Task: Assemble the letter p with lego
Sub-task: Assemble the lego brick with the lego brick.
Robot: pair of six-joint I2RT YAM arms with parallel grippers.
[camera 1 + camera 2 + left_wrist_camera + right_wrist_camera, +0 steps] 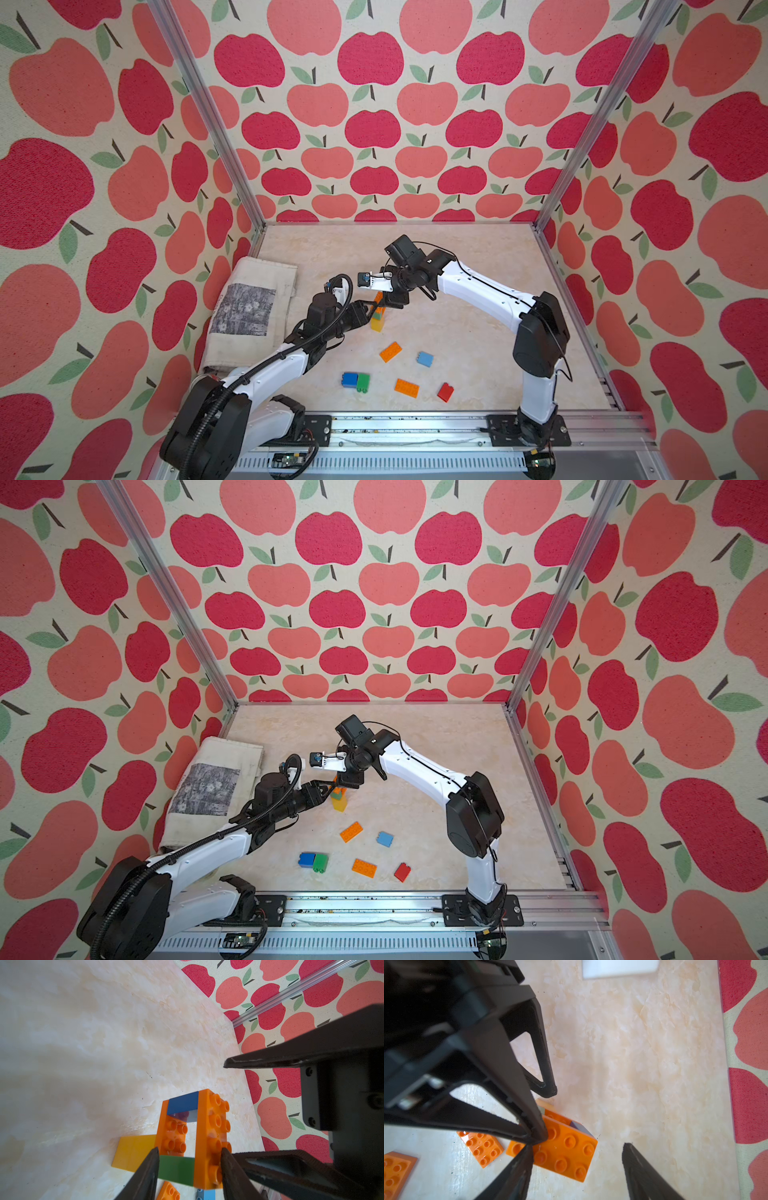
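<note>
You're in a robot lab test cell, not a lived-in room: aluminium frame posts (pixel 209 120) hold apple-print fabric walls (pixel 374 104) around a marble-look tabletop (pixel 478 257). The left arm (pixel 274 370) and right arm (pixel 478 286) are bolted to a metal rail (pixel 415 428) along its front edge.

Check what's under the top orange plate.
Under the top orange plate: blue brick and green brick, gap between, on a lower orange plate. Their studs are covered.

Both top views overlook the whole table (pixel 478 266) from high up front; wrist views closely share the lego stack (pixel 205 1126).
</note>
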